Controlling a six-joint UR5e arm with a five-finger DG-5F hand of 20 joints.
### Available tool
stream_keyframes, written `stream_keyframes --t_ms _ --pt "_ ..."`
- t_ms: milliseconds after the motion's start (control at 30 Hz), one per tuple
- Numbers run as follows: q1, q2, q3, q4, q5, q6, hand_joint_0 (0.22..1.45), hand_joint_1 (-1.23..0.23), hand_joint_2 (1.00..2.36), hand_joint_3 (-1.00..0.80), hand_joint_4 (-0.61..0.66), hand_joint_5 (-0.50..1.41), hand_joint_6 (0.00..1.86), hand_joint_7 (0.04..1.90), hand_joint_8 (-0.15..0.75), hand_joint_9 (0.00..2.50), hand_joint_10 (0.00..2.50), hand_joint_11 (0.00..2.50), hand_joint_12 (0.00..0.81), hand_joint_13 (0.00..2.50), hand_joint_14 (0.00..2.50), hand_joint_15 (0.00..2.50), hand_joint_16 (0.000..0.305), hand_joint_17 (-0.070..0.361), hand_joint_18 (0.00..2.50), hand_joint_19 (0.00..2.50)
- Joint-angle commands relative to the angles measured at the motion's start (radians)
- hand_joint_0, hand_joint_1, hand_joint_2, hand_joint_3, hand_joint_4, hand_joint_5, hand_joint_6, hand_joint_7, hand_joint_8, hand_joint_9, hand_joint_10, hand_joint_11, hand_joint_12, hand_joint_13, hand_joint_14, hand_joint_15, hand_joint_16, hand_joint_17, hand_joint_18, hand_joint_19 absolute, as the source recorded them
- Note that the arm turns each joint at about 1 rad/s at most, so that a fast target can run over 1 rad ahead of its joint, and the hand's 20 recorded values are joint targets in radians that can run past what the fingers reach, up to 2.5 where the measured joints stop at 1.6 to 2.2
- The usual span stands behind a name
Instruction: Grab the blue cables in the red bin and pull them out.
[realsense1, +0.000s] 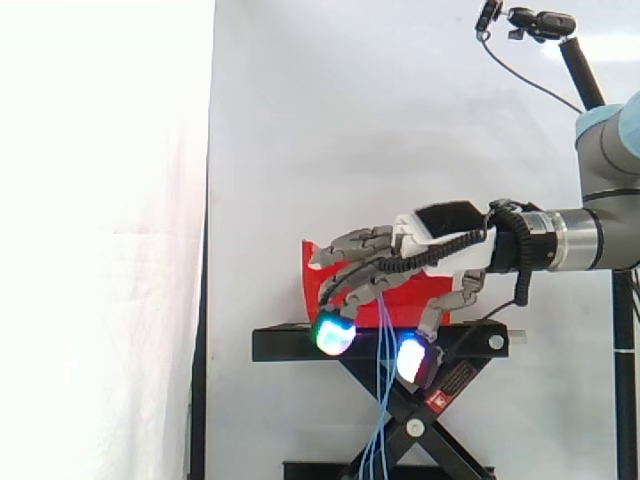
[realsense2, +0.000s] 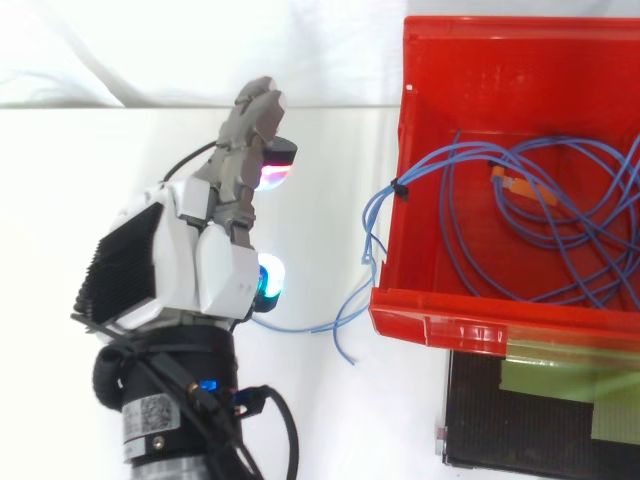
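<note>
Red bin (realsense2: 470, 325), blue cables (realsense2: 560, 225) coiled inside, some trailing out

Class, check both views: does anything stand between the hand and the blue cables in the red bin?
Yes. The red bin has its wall nearest the hand standing between the hand and the coiled blue cables inside. A few strands hang over that wall on the hand's side, nothing visible between.

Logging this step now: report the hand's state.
Hand: closed, curled on blue cables that trail out of the red bin.
</note>
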Motion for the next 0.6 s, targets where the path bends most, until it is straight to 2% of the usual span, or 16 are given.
stream_keyframes --t_ms 0,33,133,300,333,567 --pt "-0.007 -0.037 0.017 0.016 -0.022 0.035 0.73 -1.02 1.00 -1.00 0.20 0.62 0.00 0.64 0.277 0.47 0.01 0.34 0.362 0.23 0.01 0.16 0.054 0.122 0.17 0.35" --pt "-0.010 -0.039 0.032 0.018 -0.039 0.048 0.73 -1.02 1.00 -1.00 0.19 0.62 0.00 0.64 0.277 0.47 0.01 0.34 0.363 0.23 0.01 0.15 0.054 0.122 0.17 0.36" --pt "-0.014 -0.049 0.040 0.016 -0.054 0.061 0.73 -1.02 1.00 -1.00 0.20 0.62 0.00 0.63 0.277 0.47 0.01 0.34 0.363 0.23 0.01 0.16 0.054 0.122 0.17 0.36" --pt "-0.014 -0.049 0.062 -0.030 -0.057 0.063 0.74 -1.01 1.00 -1.00 0.20 0.62 0.00 0.64 0.277 0.47 0.01 0.34 0.363 0.23 0.01 0.16 0.054 0.122 0.17 0.36" --pt "-0.014 -0.049 0.075 -0.056 -0.059 0.063 0.74 -1.01 1.00 -1.00 0.20 0.62 0.00 0.63 0.277 0.47 0.01 0.34 0.363 0.23 0.01 0.16 0.054 0.122 0.17 0.36" --pt "-0.020 -0.048 0.112 -0.113 -0.059 0.063 0.74 -1.01 1.00 -1.00 0.20 0.62 0.00 0.63 0.278 0.47 0.01 0.34 0.362 0.23 0.01 0.15 0.054 0.122 0.17 0.36"
